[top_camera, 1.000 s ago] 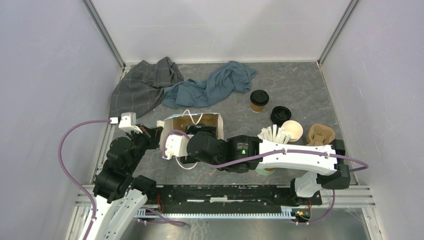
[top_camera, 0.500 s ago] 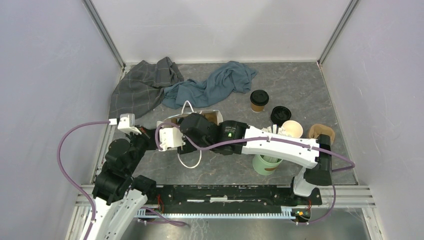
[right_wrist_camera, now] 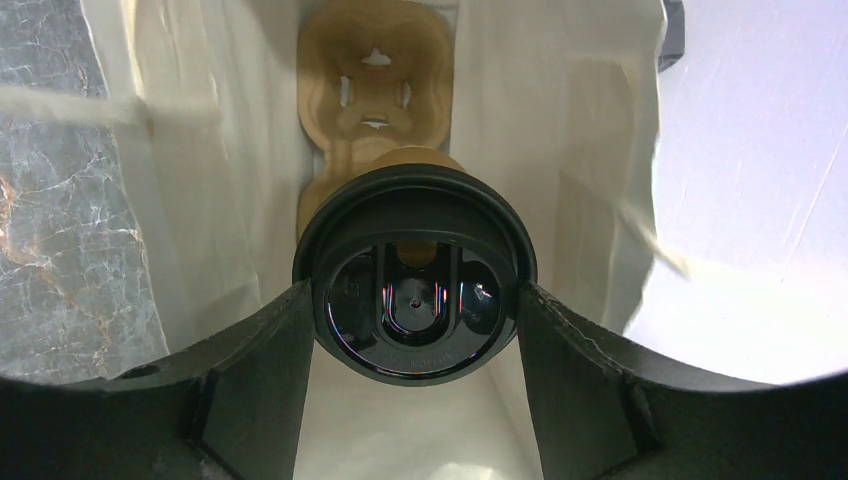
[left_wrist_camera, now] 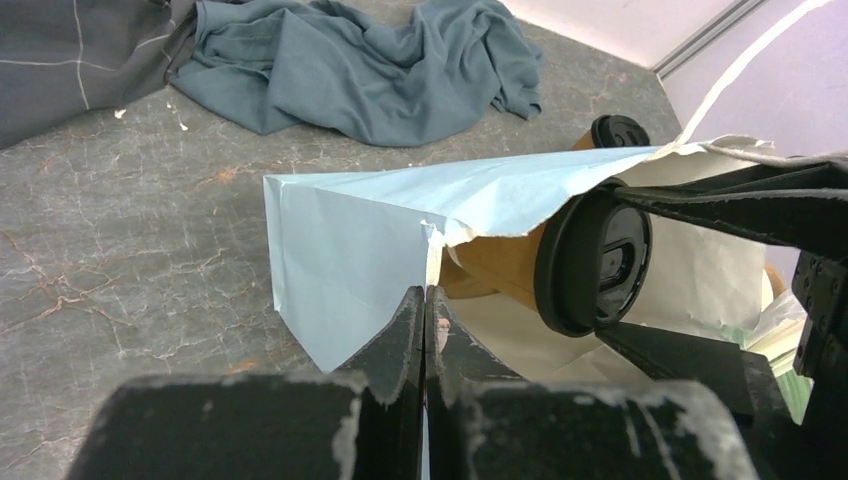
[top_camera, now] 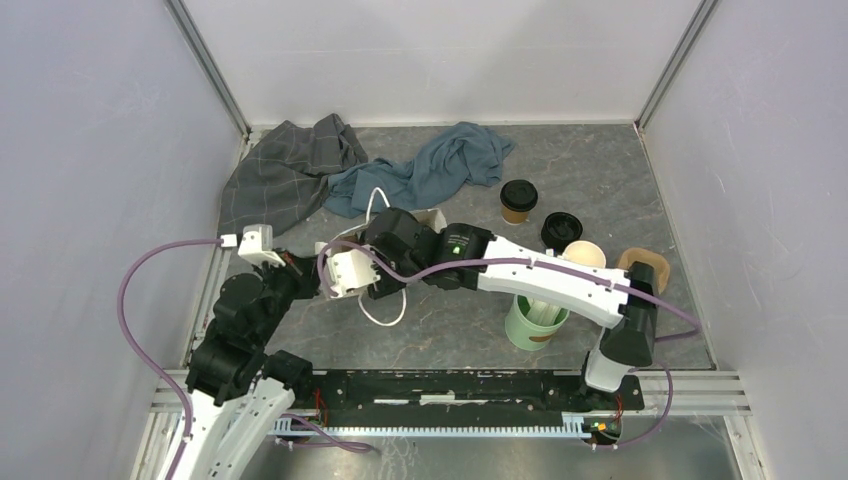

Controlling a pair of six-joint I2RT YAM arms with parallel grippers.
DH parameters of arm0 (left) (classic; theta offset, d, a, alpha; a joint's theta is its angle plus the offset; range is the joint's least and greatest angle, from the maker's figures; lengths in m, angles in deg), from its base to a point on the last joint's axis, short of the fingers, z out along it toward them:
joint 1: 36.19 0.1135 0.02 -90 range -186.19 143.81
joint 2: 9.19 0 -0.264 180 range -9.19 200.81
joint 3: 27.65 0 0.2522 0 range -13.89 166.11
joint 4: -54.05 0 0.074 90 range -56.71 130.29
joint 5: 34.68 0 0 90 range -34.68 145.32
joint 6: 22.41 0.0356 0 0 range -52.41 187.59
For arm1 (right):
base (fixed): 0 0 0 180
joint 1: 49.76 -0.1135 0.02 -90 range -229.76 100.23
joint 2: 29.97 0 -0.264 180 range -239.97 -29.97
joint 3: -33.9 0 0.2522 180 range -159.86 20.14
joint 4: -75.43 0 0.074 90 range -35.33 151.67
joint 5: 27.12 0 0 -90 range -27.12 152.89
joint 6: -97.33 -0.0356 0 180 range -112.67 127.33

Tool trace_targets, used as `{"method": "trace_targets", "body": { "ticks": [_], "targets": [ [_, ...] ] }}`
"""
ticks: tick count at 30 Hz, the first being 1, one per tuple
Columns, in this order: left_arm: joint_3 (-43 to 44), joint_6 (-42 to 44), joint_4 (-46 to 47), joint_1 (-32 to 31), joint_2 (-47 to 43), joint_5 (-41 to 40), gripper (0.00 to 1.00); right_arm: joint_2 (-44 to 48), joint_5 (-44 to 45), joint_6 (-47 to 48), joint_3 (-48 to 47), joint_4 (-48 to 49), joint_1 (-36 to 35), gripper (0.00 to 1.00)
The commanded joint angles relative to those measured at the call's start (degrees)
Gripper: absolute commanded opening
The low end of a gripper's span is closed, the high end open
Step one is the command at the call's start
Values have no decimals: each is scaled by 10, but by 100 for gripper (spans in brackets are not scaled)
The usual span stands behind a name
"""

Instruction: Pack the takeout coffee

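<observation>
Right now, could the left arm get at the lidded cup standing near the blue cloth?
Probably not: the left gripper is shut on the edge of the paper bag, and the right arm lies across the way to that lidded cup.

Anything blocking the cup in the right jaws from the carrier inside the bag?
Nothing visible. The brown paper cup with black plastic lid faces the brown cardboard carrier directly, inside the open white paper bag.

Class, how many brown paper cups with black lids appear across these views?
2. One cup is gripped in the right claw inside the white bag; the other cup stands on the table beyond. A black lid nearby may hide a third.
</observation>
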Motion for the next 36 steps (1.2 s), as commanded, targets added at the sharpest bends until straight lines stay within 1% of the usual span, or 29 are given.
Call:
{"method": "trace_targets", "body": {
  "ticks": [1, 6, 10, 14, 18, 21, 23, 28, 32, 36],
  "targets": [
    [34, -13, -33, 2, 35, -4, 2, -25, -28, 28, -42, 0, 6, 0],
    [41, -42, -65, 2, 40, 9, 2, -38, -38, 11, -41, -2, 8, 0],
    [45, -50, -84, 2, 44, 9, 2, -29, -39, -4, -24, -3, 13, 0],
    [40, -59, -90, 0, 42, 19, 2, -12, 9, -19, -2, 3, 16, 0],
    [44, -61, -96, -2, 51, 7, 2, -4, 33, -27, 7, -7, 15, 0],
    [49, -53, -98, -1, 68, 7, 2, 6, 33, -9, 36, 13, 15, 0],
    [50, -47, -95, -1, 73, 10, 2, 17, 24, 21, 63, 36, 15, 0],
    [41, -37, -71, -1, 63, 36, 2, 29, 3, 87, 109, 83, 16, 0],
    [50, -26, -64, -1, 57, 30, 2, 24, -44, 111, 112, 89, 23, 0],
    [63, -19, -56, -1, 57, 22, 2, 4, -73, 115, 80, 66, 23, 0]
  ]
}}
